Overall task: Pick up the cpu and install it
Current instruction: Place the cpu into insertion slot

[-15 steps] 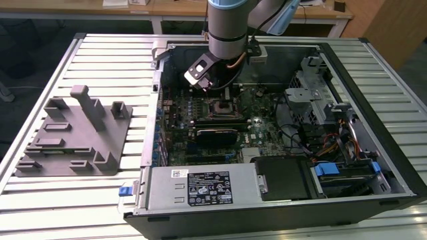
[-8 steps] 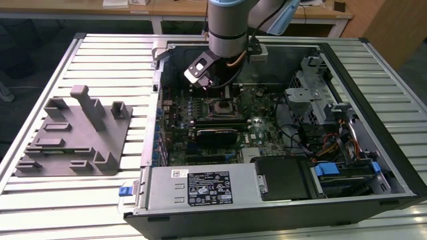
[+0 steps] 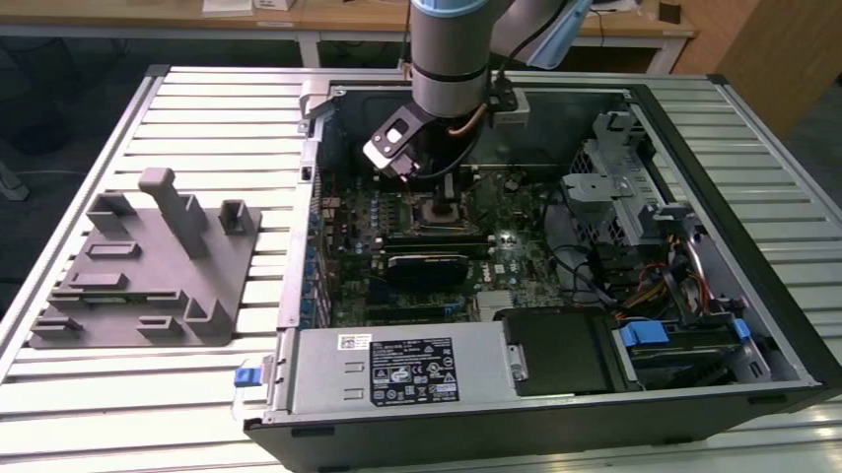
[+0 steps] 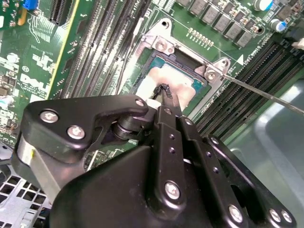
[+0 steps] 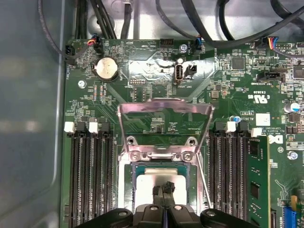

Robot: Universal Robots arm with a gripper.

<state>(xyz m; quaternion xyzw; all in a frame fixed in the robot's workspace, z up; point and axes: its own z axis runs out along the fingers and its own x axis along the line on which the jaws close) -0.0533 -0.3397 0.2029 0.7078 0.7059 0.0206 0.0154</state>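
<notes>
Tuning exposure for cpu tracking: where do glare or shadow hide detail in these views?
First wrist view: the cpu top is washed out pale, and the raised socket plate glints. Second wrist view: the cpu also glares beside the dark gripper. Exterior view: the arm overhangs the dim socket.

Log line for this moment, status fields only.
gripper: jaws shut, tips at cpu top | cpu: lying flat in socket | load plate: raised open
</notes>
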